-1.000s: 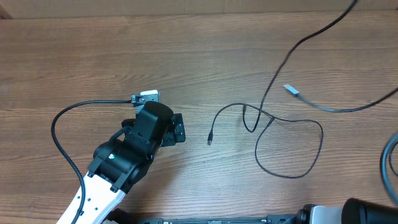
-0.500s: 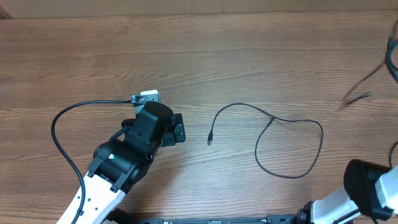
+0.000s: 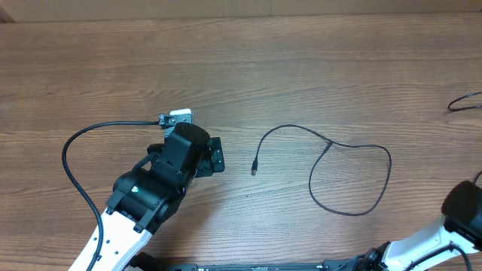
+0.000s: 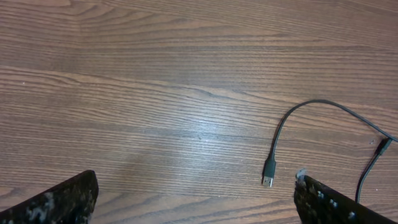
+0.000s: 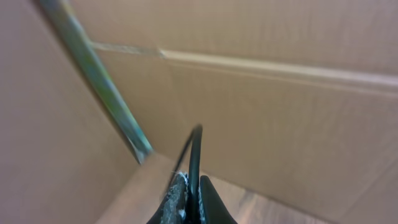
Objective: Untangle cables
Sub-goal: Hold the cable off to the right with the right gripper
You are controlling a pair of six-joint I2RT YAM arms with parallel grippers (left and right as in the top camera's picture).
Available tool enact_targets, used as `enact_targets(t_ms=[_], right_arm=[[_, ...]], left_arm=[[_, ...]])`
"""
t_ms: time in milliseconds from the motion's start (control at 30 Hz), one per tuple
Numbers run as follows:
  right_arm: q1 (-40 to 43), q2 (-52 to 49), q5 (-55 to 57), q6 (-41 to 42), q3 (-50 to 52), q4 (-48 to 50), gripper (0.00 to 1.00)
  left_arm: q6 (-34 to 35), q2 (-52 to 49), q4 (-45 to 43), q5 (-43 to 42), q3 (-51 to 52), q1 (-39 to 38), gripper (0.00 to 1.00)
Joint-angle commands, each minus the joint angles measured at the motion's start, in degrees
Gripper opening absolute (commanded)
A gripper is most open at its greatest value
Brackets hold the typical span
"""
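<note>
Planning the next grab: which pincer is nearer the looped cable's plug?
Left. The left pincer stands open just left of the plug; the right pincer, shut on a second cable, is far off right, outside the overhead view.

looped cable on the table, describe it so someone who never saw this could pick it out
On the wooden table, look just right of the left arm, near the middle. The cable lies there in one loose loop, its plug nearest the arm. It is thinner than the arm's wire and the only one forming a closed loop.
</note>
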State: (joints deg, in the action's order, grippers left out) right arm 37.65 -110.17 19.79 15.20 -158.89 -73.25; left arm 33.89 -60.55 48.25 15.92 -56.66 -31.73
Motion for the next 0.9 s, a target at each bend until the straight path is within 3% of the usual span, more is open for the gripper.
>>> enact_targets(t_ms=[0,167,500,533,600,700,767,867], right_arm=[[4.2,-3.0,-8.9,2.9,5.2,0.0,0.04],[7.6,-7.1,-18.5,3.0,14.7,1.5,0.04],[7.7,-11.5,-26.0,3.0,28.1,5.5,0.05],[7.7,-11.5,-26.3,3.0,29.5,5.8,0.09],[7.7,-11.5,-26.3,3.0,31.3,5.8,0.29],[7.7,-11.5,-26.3,3.0,33.6,5.5,0.77],[7.7,-11.5,-26.4,3.0,34.1,4.9,1.00],[7.7,-11.5,-27.8,3.0,34.1,3.4,1.00]], left_arm=[[-1.1,-0.2,0.0,1.0,-0.5,0.2,1.00],[-1.1,-0.2,0.0,1.0,-0.5,0.2,1.00],[-1.1,-0.2,0.0,1.0,-0.5,0.2,1.00],[-1.1,-0.2,0.0,1.0,-0.5,0.2,1.00],[-1.1,-0.2,0.0,1.0,-0.5,0.2,1.00],[-1.1,-0.2,0.0,1.0,-0.5,0.2,1.00],[-1.1,-0.2,0.0,1.0,-0.5,0.2,1.00],[-1.1,-0.2,0.0,1.0,-0.5,0.2,1.00]])
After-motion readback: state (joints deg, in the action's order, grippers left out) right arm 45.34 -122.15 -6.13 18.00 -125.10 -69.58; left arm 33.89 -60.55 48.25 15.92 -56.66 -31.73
